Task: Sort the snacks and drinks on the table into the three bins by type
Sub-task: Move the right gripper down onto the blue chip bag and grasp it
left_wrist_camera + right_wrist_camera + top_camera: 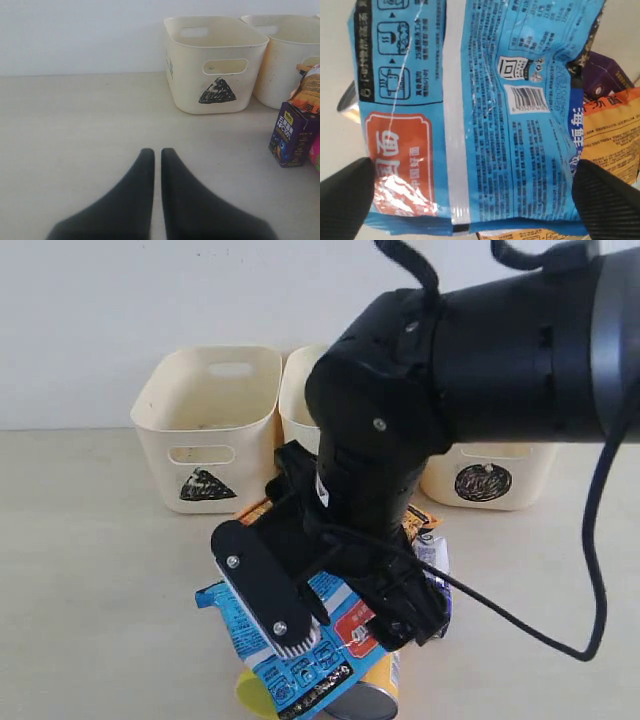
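Your right claw (pixel 472 185) is spread wide, with one finger at each side edge of the blue foil bag (pixel 495 100), which lies between them. You cannot tell whether the pads press it. Under the bag, an orange-yellow chip tube (pixel 388 680) pokes out on the tabletop (pixel 90 570). Just beyond the claw lie the orange foil bag (pixel 615 130) and the dark purple carton (pixel 605 75). Farthest off stand the triangle bin (pixel 205 400), the middle bin (pixel 295 390) with its mark hidden behind the arm (pixel 500 350), and the circle bin (pixel 490 480). Your left claw (pixel 154 150) is closed on nothing, high over bare tabletop, with the triangle bin ahead of it.
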`<state>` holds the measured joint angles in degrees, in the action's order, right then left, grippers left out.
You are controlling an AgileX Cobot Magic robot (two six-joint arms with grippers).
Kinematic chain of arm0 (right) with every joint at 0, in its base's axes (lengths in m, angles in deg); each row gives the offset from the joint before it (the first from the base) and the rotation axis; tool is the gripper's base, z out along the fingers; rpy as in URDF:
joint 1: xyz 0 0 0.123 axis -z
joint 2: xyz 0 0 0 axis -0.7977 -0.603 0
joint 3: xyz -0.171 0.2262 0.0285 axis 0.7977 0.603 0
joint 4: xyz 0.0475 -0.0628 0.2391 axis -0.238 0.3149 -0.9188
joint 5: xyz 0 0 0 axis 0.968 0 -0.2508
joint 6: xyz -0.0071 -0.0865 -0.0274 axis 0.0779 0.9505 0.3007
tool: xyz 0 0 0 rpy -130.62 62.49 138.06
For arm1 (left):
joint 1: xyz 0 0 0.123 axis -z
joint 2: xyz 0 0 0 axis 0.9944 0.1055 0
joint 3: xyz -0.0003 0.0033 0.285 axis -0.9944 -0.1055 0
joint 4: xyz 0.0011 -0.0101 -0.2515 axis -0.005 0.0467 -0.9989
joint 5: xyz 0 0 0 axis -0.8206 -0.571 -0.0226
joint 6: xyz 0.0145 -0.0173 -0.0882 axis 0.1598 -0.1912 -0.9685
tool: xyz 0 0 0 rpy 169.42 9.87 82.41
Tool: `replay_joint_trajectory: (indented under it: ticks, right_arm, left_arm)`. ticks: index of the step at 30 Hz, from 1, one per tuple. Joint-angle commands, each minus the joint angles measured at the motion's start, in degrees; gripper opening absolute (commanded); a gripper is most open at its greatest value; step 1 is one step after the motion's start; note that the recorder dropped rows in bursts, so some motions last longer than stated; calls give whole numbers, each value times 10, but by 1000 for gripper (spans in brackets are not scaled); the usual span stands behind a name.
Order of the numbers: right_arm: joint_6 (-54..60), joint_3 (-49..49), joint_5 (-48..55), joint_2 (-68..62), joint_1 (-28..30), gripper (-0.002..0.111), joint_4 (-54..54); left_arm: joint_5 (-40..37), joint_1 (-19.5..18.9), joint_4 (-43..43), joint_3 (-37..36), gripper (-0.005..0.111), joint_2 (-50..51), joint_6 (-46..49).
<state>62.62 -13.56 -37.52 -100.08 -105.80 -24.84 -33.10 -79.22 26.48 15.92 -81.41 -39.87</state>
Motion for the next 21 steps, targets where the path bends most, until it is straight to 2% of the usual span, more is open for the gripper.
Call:
replay_joint_trajectory:
  ticks: [1, 8, 10, 12, 13, 15, 17, 19, 21]
  right_arm:
    - [7, 8, -22, -20, -15, 97, 30]
    - [-1, 8, -30, -55, -19, 97, 70]
    - [-1, 8, -29, -61, -19, 94, 70]
    - [2, 8, -30, -61, -19, 82, 70]
    - [2, 8, -30, -61, -19, 70, 74]
    - [2, 8, -19, -58, -19, 42, 86]
    - [2, 8, -2, -54, -19, 0, 102]
    - [-4, 8, -2, -52, -19, 2, 112]
    - [-5, 8, -1, -45, -19, -1, 114]
  left_arm:
    - [4, -1, 0, 2, 4, -1, -5]
    - [4, -1, 0, 2, 4, -1, -5]
    - [4, -1, 0, 2, 4, -1, -5]
    - [4, -1, 0, 2, 4, -1, -5]
    - [4, -1, 0, 2, 4, -1, -5]
    - [4, -1, 0, 2, 4, -1, -5]
    - [4, -1, 0, 2, 4, -1, -5]
    - [5, -1, 0, 2, 4, -1, -5]
    - [5, -1, 0, 2, 4, -1, -5]
